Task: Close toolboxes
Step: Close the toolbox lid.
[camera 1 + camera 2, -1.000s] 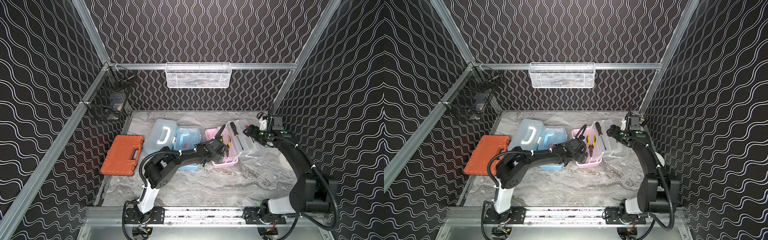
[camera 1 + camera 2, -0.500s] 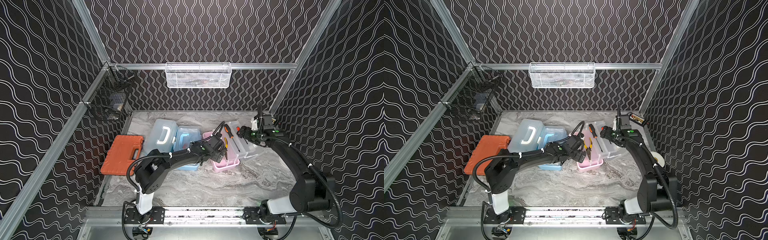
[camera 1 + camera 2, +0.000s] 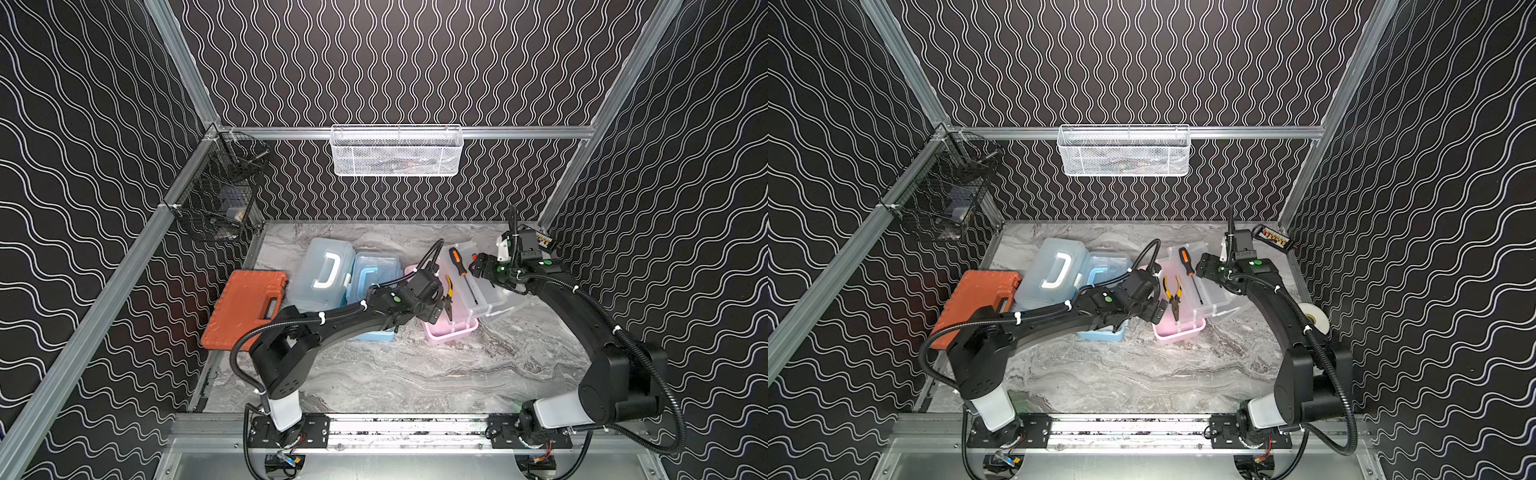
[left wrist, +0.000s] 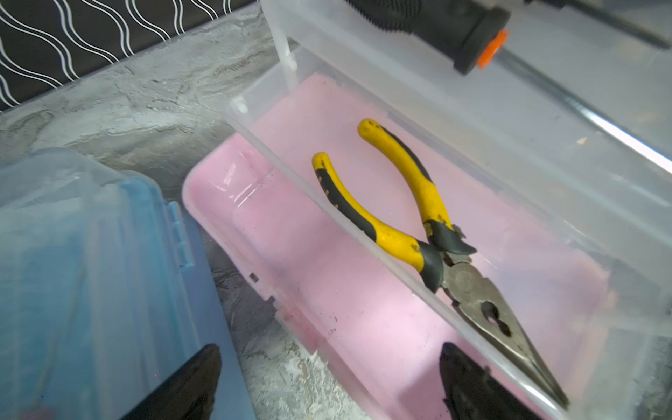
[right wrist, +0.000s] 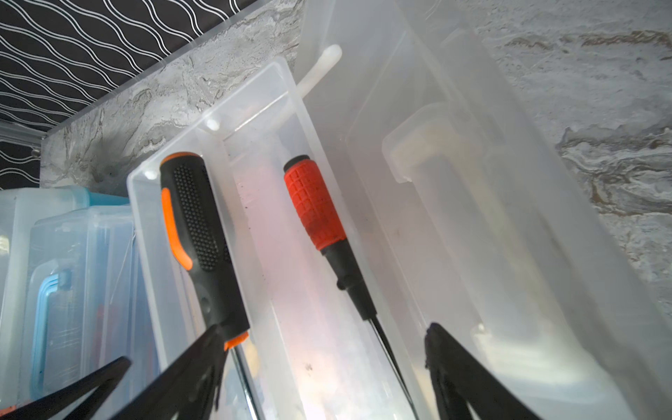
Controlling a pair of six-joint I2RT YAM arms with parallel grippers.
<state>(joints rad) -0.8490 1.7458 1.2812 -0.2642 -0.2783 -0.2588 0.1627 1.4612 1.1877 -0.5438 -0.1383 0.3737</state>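
The left end effector hangs open with its jaws spread wide and nothing between them. It sits over the gap between the pink toolbox and the blue-handled blue toolbox. In the left wrist view one finger is above the blue box and the other is above the pink base. Yellow-handled pliers lie in that base, just ahead of the fingers. The white-handled blue toolbox stands beyond its blue neighbour, on the side away from the left end effector, touching it. Both have their lids shut. The pink toolbox is open, its clear lid thrown back under the right end effector. That end effector is open too and grips nothing. Its jaws straddle a clear tray holding an orange-and-black screwdriver and a red-handled screwdriver. One fingertip looks to be against the collar of the orange-and-black one, though the view does not settle whether they touch. The other fingertip is at the lid's inner wall.
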